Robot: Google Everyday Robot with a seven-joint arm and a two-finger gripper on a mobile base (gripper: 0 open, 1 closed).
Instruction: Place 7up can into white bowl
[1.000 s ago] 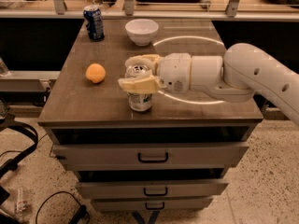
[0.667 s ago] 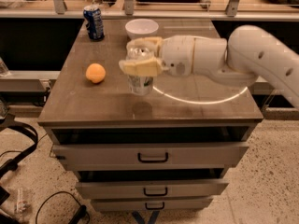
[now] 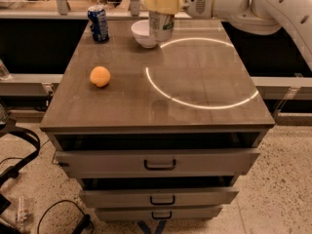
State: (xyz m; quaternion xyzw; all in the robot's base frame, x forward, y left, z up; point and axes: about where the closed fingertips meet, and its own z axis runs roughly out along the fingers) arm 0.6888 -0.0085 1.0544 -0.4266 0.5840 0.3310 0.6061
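**Bringing the can up to the bowl**

The gripper (image 3: 162,3), clamped on the top of the 7up can (image 3: 162,27), has carried it from well in front of the white bowl (image 3: 142,34) to high above the table, still in front of it and a little right. I judge it must still go farther back, a little left and down before release. A blue can (image 3: 98,23) stands left of the bowl and an orange (image 3: 100,76) well in front. Neither blocks the way.
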